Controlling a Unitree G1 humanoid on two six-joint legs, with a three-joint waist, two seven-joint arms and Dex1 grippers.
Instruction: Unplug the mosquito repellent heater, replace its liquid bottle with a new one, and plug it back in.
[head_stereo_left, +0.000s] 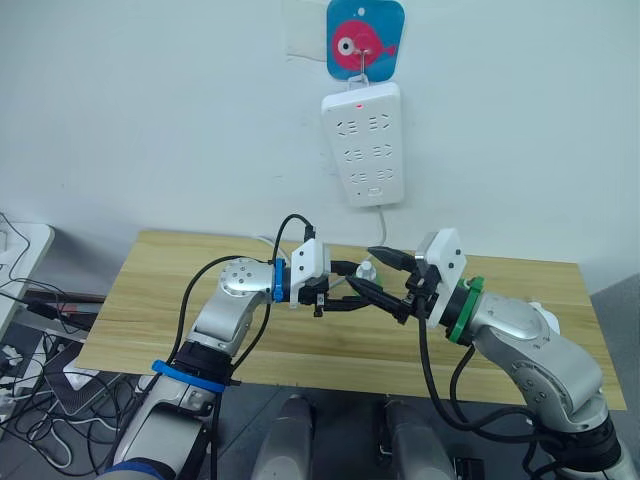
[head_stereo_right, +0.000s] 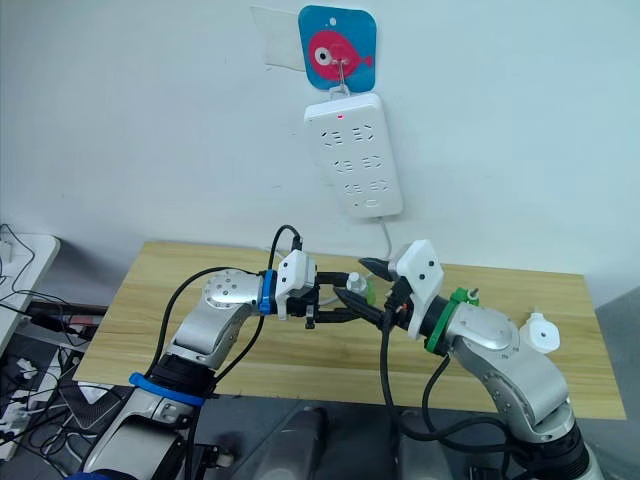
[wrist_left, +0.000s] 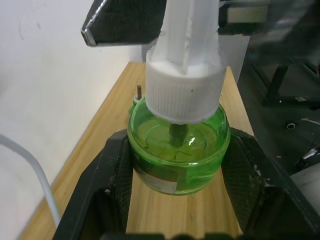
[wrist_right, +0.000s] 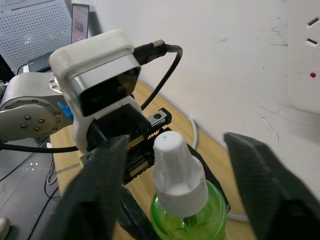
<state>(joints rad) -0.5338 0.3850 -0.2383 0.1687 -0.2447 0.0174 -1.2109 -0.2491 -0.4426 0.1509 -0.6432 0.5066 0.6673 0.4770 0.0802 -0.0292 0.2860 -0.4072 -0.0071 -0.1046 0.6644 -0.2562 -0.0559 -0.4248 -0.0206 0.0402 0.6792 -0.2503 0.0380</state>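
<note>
1. At centre left of the head views, the left gripper (head_stereo_left: 335, 290) reaches in from the left, its black fingers closed on a green liquid bottle (wrist_left: 177, 150) with a white cap (wrist_left: 184, 92).
2. The bottle stands upright, long axis vertical, held above the wooden surface (head_stereo_left: 150, 300).
3. At centre right, the right gripper (head_stereo_left: 385, 275) faces the left one, fingers spread wide, one on either side of the cap without touching it.
4. The bottle lies directly ahead of the right gripper, so the cap looks like its next hold.
5. In the upper centre, a white power strip (head_stereo_left: 363, 145) hangs on the wall.
6. At the far right edge of the surface sits a small white object (head_stereo_right: 540, 330), probably the mosquito repellent heater, well apart from both grippers.
</note>
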